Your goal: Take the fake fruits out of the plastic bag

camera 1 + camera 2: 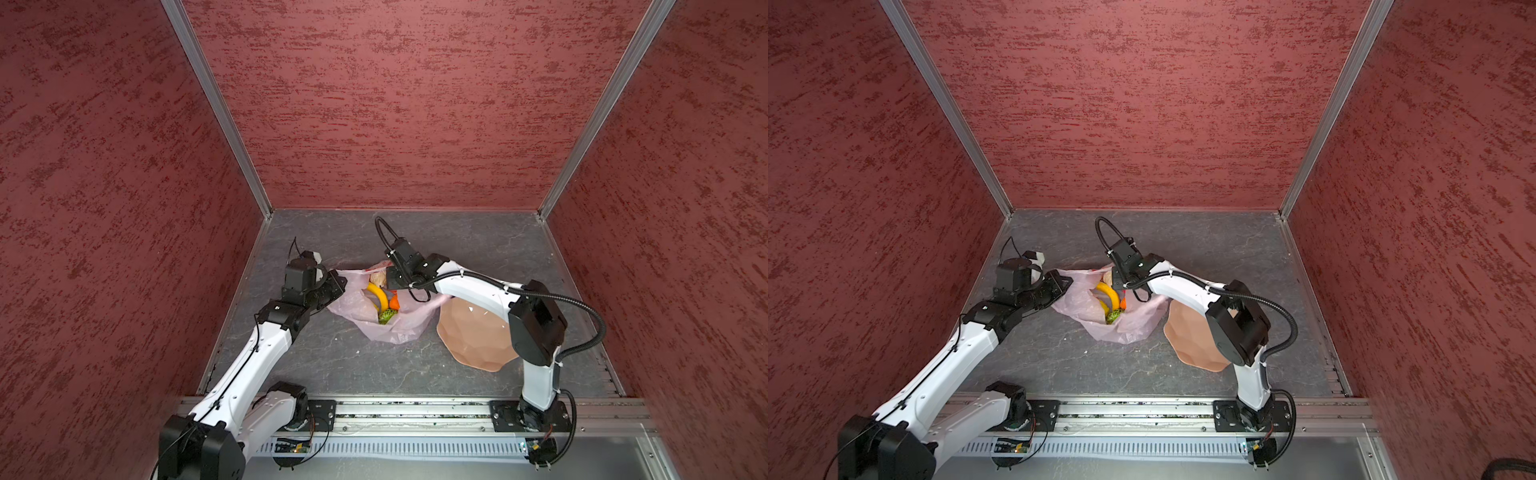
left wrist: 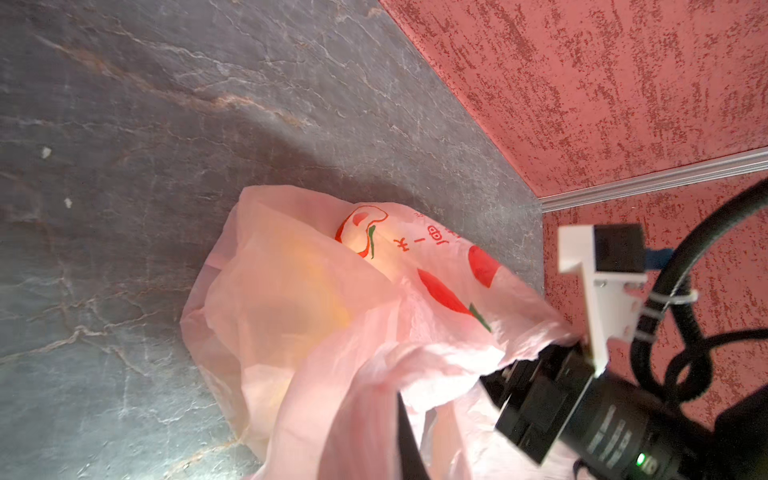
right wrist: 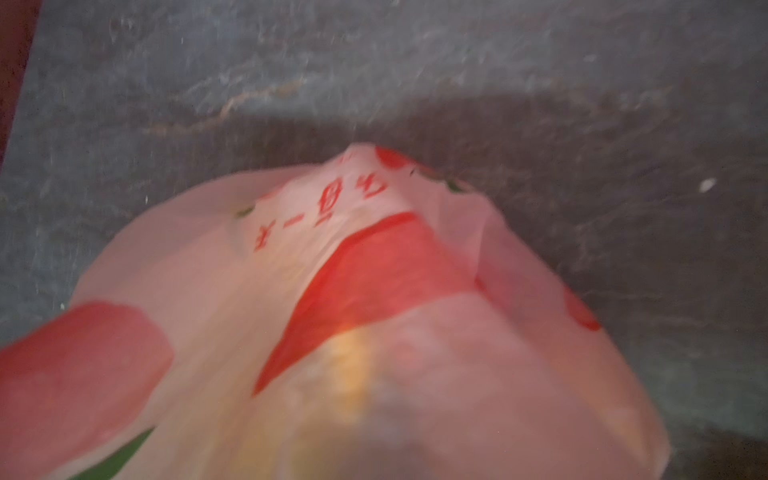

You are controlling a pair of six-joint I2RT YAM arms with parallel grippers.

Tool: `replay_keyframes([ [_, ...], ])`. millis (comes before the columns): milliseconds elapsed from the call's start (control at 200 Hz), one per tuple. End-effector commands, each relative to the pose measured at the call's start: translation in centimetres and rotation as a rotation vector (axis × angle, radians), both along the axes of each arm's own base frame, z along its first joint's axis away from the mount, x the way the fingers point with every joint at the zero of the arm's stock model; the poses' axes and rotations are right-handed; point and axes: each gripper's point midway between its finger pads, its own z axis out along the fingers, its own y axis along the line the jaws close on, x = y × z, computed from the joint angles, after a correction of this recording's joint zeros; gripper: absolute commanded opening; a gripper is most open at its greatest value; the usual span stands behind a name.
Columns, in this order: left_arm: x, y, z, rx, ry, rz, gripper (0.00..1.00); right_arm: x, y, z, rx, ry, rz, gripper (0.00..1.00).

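My left claw (image 1: pixel 337 279) and right claw (image 1: pixel 388 279) each pinch a rim of the crinkly pale-pink bag (image 1: pixel 353 308) near the counter's (image 1: pixel 332 361) middle, its mouth held wide over a banana (image 1: pixel 377 292), orange (image 1: pixel 393 301) and green ball (image 1: pixel 385 317).

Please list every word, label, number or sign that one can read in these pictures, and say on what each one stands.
"每一天": red print on the bag, turned sideways in the left wrist view and blurred in the right wrist view. This reading is likely, not sure.
More red characters beside it on the bag: too small or blurred to read.
White lettering on the right arm, left wrist view: too blurred to read.
Both top views: no readable text.
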Motion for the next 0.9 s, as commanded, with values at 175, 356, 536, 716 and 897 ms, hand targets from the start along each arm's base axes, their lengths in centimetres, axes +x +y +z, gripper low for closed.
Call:
replay_keyframes([
  [175, -1.2, 1.7, 0.8, -0.032, 0.005, 0.073, 0.00, 8.0, -2.2, 1.3, -0.049, -0.104, 0.025, 0.02],
  [356, -1.1, 1.5, 1.3, -0.067, -0.006, 0.078, 0.00, 6.9, -0.7, 3.4, -0.004, -0.111, 0.118, 0.02],
  [536, 0.4, 0.7, 1.5, -0.097, -0.015, 0.064, 0.00, 1.0, 2.5, 4.6, 0.062, -0.058, 0.244, 0.03],
  [716, 2.1, -0.3, 1.9, -0.134, -0.034, 0.053, 0.00, -3.8, 6.0, 2.1, 0.124, 0.017, 0.282, 0.03],
  [897, 2.1, -0.7, 2.3, -0.165, -0.040, 0.047, 0.00, -5.9, 8.4, -0.1, 0.205, 0.065, 0.278, 0.03],
])
